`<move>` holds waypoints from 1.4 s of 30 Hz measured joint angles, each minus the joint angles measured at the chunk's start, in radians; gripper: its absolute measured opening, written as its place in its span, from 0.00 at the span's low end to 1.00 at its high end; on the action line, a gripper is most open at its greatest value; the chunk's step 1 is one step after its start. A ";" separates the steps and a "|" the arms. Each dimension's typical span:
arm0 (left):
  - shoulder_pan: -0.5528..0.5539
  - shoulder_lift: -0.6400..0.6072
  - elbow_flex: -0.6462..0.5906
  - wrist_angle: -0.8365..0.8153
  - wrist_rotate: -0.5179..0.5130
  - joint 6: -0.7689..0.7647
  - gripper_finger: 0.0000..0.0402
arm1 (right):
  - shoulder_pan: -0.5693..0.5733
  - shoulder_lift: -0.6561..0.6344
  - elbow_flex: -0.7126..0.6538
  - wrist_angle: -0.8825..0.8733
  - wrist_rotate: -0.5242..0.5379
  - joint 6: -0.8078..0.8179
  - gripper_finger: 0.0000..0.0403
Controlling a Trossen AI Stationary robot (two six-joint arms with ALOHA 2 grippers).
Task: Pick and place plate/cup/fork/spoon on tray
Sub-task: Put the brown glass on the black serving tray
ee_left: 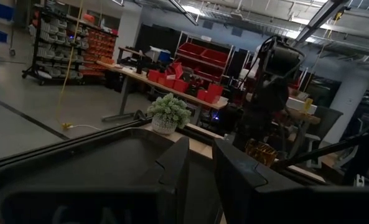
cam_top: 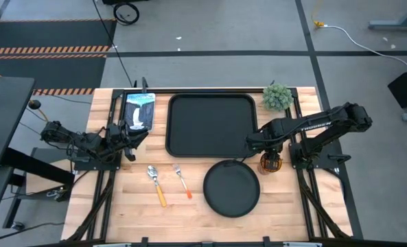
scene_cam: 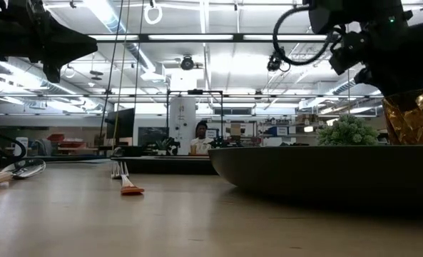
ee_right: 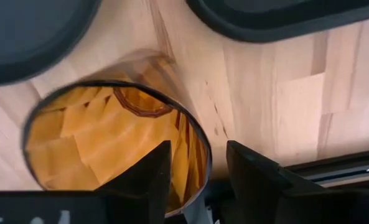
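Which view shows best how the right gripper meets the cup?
The right wrist view: one finger is inside the cup, the other outside its rim. The high view shows the right gripper over it; the low view, one amber edge; the left wrist, a distant glimpse.

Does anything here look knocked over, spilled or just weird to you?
Nothing stands out. The cup is upright, with the right gripper straddling its rim, one finger inside and one outside. The spoon and fork lie flat on the table, the plate beside them, and the tray holds nothing yet.
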 joint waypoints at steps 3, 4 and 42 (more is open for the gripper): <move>0.000 0.000 0.000 0.000 0.000 0.000 0.20 | -0.001 0.000 -0.028 0.011 -0.006 0.009 0.38; 0.000 0.000 0.000 0.000 0.000 0.000 0.20 | -0.002 0.000 -0.033 0.011 -0.006 0.014 0.37; 0.000 0.000 0.000 0.001 -0.003 0.001 0.20 | -0.135 -0.024 0.087 -0.087 -0.021 -0.072 0.04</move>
